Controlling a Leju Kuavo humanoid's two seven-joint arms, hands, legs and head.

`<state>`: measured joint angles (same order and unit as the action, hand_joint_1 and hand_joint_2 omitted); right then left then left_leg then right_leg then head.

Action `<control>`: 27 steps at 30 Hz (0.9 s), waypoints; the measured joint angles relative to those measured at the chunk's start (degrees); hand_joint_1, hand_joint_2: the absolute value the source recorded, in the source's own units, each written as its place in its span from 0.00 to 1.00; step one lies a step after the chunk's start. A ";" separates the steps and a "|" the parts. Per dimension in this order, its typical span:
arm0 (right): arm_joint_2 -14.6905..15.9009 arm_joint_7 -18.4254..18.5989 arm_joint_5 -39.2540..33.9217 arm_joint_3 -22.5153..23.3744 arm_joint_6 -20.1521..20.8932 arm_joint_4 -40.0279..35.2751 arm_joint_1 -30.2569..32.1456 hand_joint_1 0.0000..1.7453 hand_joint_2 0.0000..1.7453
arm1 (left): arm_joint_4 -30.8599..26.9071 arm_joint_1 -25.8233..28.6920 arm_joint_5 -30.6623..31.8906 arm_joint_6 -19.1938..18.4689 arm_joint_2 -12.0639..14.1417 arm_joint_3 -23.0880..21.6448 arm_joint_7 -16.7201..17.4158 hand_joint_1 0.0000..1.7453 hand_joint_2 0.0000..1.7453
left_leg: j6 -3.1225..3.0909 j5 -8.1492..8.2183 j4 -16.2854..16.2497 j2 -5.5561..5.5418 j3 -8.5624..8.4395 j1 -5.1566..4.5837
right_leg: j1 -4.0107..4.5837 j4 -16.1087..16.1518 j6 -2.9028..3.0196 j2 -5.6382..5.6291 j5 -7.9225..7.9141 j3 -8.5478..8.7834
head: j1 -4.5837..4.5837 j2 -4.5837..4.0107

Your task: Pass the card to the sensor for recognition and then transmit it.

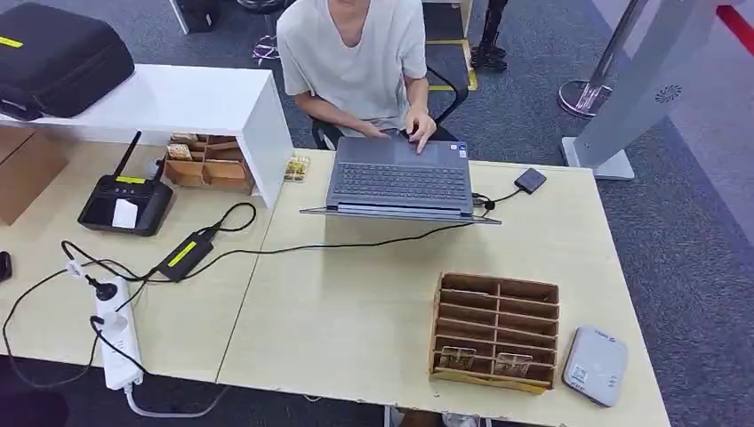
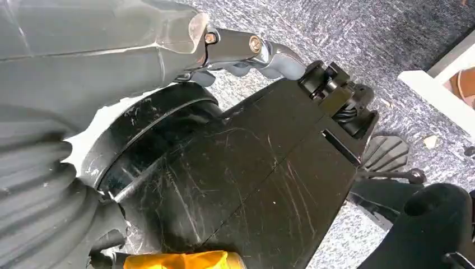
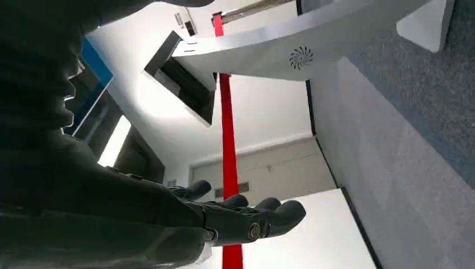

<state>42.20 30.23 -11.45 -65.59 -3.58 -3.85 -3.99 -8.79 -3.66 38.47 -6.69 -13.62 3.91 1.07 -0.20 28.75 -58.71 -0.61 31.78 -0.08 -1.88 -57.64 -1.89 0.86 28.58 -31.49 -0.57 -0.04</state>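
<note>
2 cards (image 1: 485, 360) sit upright in the front slots of the wooden rack (image 1: 495, 331) on the table (image 1: 347, 311), grey sensor (image 1: 595, 365) just beside it, while the right hand (image 3: 235, 216) hangs with fingers apart holding nothing and the left hand (image 2: 246, 53) shows extended fingers, grasp unclear.

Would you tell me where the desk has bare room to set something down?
Free: the wide patch between the laptop and the wooden card rack. Crowded: the left table, with power strip, adapter and trailing cables.
</note>
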 joint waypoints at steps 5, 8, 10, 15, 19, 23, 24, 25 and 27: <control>-3.63 1.92 -1.03 0.00 2.58 -0.04 0.37 0.00 1.00 | -0.02 -0.03 -0.02 0.26 -0.04 0.26 0.28 0.00 1.00 | 0.00 0.00 0.00 0.02 0.00 0.04 | 0.03 0.00 0.00 0.00 0.00 -0.01 | 0.02 0.00; -6.80 3.24 -2.03 0.02 5.97 -0.18 0.49 0.00 1.00 | -0.02 0.00 -0.09 1.77 -0.66 0.66 1.18 0.00 1.00 | 0.02 0.00 0.01 0.04 0.00 0.11 | 0.08 -0.01 0.01 -0.04 0.01 0.00 | -0.07 0.00; -10.02 4.68 -3.24 0.26 8.24 -0.33 0.52 0.00 1.00 | -0.02 -0.05 -0.11 2.32 -1.05 0.85 1.36 0.00 1.00 | 0.04 0.01 0.01 0.07 0.01 0.22 | 0.23 0.00 0.08 -0.05 -0.03 0.02 | -0.04 0.00; -18.16 6.38 -4.74 1.27 11.04 -1.38 0.59 0.00 1.00 | 0.00 -0.05 -0.04 2.51 -1.16 1.33 1.40 0.00 1.00 | 0.11 -0.03 0.03 0.12 0.00 0.24 | 0.23 -0.04 0.17 -0.09 -0.04 -0.03 | 0.11 0.00; -23.26 6.60 -5.62 1.62 13.90 -1.86 0.54 0.00 1.00 | -0.02 -0.07 0.13 2.64 -1.27 1.66 2.01 0.00 1.00 | 0.13 -0.04 0.03 0.13 0.01 0.30 | 0.31 -0.05 0.25 -0.08 -0.02 -0.02 | 0.02 0.00; -28.77 6.78 -6.67 2.43 15.49 -2.51 0.51 0.00 1.00 | -0.02 -0.11 0.15 3.00 -1.33 1.75 2.40 0.00 1.00 | 0.18 -0.06 0.03 0.15 0.01 0.33 | 0.33 -0.07 0.27 -0.09 -0.03 -0.02 | 0.04 0.00; -30.31 7.33 -6.79 2.53 15.06 -2.66 0.42 0.00 1.00 | 0.00 -0.10 0.15 3.15 -1.34 1.77 2.45 0.00 1.00 | 0.21 -0.05 0.03 0.16 0.00 0.32 | 0.32 -0.09 0.28 -0.09 -0.03 -0.02 | 0.00 0.00; -31.62 8.11 -7.08 2.56 14.88 -2.71 0.36 0.00 1.00 | -0.02 -0.10 0.15 3.26 -1.36 1.81 2.49 0.00 1.00 | 0.23 -0.06 0.04 0.17 0.01 0.38 | 0.39 -0.08 0.28 -0.10 -0.03 -0.01 | 0.09 0.00; -33.97 8.92 -7.37 2.71 15.08 -2.97 0.27 0.00 1.00 | -0.02 -0.10 0.15 3.28 -1.33 1.95 2.49 0.00 1.00 | 0.30 -0.06 0.04 0.17 0.01 0.41 | 0.40 -0.08 0.29 -0.10 -0.03 -0.01 | 0.07 0.00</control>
<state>8.23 39.15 -18.82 -62.88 11.50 -6.82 -3.72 -8.81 -3.76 38.62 -3.41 -14.95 5.86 3.56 0.09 28.70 -58.67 -0.44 31.79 0.33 -1.47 -57.72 -1.60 0.76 28.55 -31.50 -0.50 -0.04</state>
